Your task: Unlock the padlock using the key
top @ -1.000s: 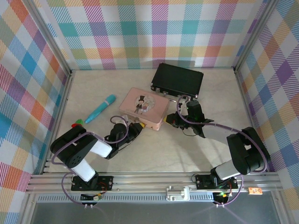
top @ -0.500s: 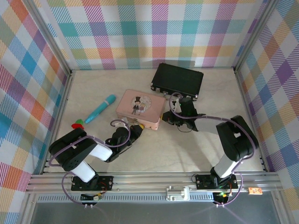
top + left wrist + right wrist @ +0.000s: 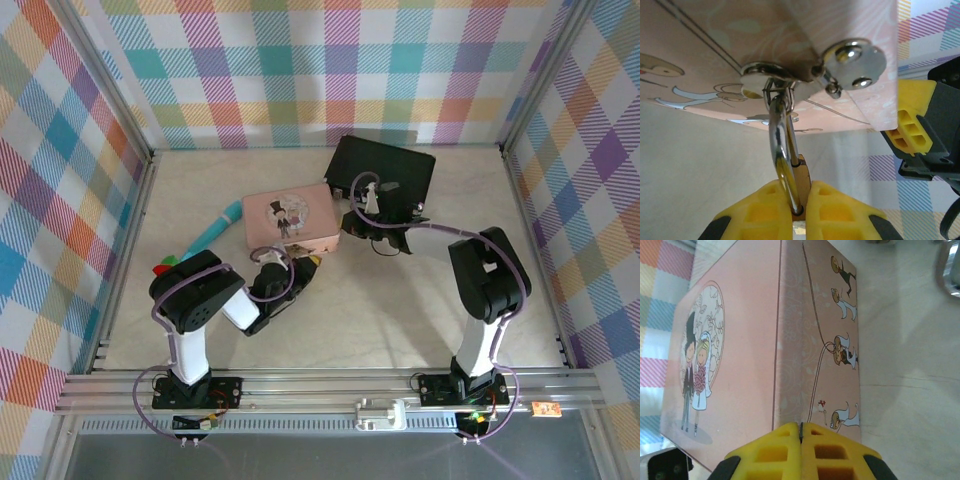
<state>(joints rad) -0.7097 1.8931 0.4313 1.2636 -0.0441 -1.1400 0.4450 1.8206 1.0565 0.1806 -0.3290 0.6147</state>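
Now: pink tin (image 3: 288, 218) shut, padlock (image 3: 782, 155) through its near hasp (image 3: 762, 82); left gripper (image 3: 799, 210) pinches padlock, right gripper (image 3: 801, 432) pressed together beside tin.

Pink tin (image 3: 740, 355): smooth painted metal, satin sheen, printed cartoon figures, faint tone-on-tone floral print along the edge band. Hasp plate (image 3: 855, 60) on the tin: polished chrome metal with rivets, mirror-glossy. Padlock (image 3: 784, 150): shackle bright glossy steel, the sliver of body at the pads duller brass. Pads (image 3: 840, 212) of the left gripper (image 3: 799, 200) and pads (image 3: 835, 452) of the right gripper (image 3: 801, 432): yellow moulded plastic, matt, ribbed with pockets. Table (image 3: 400, 310): pale beige, smooth, matt, faint veining. Black case (image 3: 385, 168): matt black, material unclear. Blue pen-like stick (image 3: 212, 234): teal plastic, slightly glossy. Frame rail (image 3: 330, 385): brushed aluminium.
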